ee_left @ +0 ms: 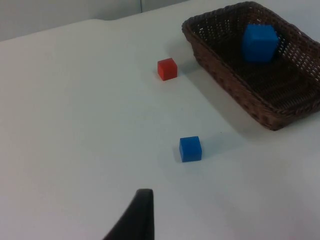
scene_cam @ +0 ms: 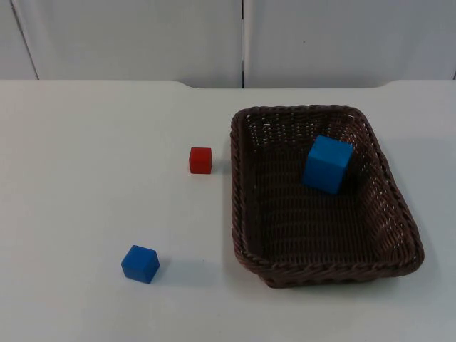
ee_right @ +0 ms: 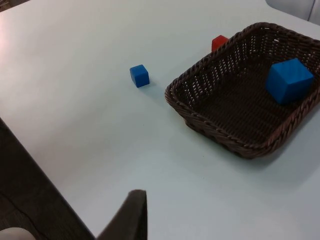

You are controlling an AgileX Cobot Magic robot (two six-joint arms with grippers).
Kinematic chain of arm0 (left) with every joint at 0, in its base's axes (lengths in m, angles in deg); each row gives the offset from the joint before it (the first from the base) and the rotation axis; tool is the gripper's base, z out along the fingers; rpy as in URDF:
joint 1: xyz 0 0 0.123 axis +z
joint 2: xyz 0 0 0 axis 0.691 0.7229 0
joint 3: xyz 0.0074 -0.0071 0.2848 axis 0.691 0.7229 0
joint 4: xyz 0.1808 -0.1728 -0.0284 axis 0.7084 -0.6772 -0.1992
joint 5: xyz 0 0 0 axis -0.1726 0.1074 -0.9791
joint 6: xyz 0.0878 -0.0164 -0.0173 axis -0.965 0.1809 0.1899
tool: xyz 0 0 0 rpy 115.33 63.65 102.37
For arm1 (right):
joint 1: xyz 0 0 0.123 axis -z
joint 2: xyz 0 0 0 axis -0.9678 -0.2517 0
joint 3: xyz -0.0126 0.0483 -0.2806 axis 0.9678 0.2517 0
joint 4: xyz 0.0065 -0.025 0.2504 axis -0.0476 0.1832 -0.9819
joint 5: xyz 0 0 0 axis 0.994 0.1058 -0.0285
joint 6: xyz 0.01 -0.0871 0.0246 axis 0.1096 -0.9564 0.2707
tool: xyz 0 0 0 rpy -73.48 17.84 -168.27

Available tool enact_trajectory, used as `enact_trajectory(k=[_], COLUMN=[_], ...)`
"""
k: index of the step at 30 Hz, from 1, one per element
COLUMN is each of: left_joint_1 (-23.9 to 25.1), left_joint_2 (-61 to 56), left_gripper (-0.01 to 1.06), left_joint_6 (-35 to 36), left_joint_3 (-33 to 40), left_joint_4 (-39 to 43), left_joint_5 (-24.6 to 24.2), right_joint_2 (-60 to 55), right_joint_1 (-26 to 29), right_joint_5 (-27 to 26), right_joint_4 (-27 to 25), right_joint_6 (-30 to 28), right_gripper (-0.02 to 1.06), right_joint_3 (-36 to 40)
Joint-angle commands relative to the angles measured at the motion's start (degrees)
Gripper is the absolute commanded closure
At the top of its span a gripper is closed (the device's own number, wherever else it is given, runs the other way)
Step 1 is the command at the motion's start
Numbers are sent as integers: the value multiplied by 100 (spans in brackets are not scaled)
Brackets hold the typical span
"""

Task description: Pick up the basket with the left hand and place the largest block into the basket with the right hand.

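Left end effector (ee_left: 137, 215) raised above the table, right end effector (ee_right: 131, 215) likewise, both waiting

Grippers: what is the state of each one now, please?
Left gripper: above the table, holds nothing; open or shut cannot be told.
Right gripper: the same.

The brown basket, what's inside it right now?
One large blue block sits inside the woven basket, tilted against the far wall. The rest of the basket floor is bare weave. Whatever lies directly beneath the block is covered.
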Motion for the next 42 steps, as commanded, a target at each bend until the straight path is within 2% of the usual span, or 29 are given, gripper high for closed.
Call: enact_trajectory(k=[1, 25, 29, 42], left_joint_1=[-38, -38, -218, -101], left_joint_2=[-21, -21, -21, -21], left_gripper=[0, 0, 0, 0], left_joint_6=[40, 40, 40, 40], left_joint_3=[25, 25, 25, 25], left_joint_4=[-10, -10, 12, 72], left_joint_5=[17, 17, 17, 17], right_joint_2=[23, 23, 23, 23], right_joint_1=[-25, -25, -25, -25], right_joint_5=[10, 10, 10, 10], right_joint_4=[-23, -23, -23, -12], right_joint_6=[15, 15, 15, 15], right_gripper=[-1, -1, -1, -1], right_joint_3=[37, 37, 37, 37])
